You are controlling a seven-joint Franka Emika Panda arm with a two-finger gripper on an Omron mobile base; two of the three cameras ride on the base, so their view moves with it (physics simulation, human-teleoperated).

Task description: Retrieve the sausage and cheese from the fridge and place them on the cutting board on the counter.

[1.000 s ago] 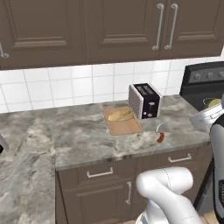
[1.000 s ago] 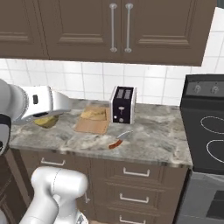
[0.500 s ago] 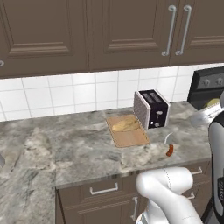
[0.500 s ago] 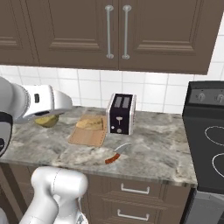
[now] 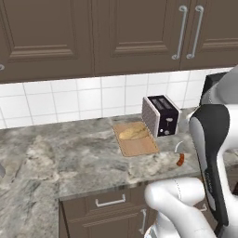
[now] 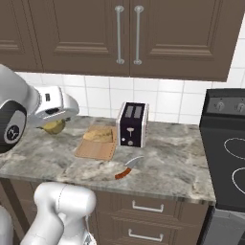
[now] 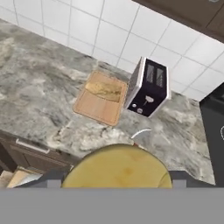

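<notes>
Meanwhile, cheese point(image 7: 116, 168) in tool point(image 7: 114, 183)

Cutting board point(image 5: 137, 141) on counter point(image 5: 69, 158), just left of toaster point(image 5: 161, 115).

counter point(image 5: 69, 158): grey-beige marbled. cutting board point(image 5: 137, 144): light tan wood, yellowish-tan lump on it, maybe bread. toaster point(image 5: 160, 115): silver sides, black face. knife handle point(image 6: 123, 173): reddish-brown. cheese point(image 7: 117, 168): pale yellow. cabinets point(image 6: 95, 33): dark brown. backsplash tiles point(image 5: 69, 100): white.
</notes>
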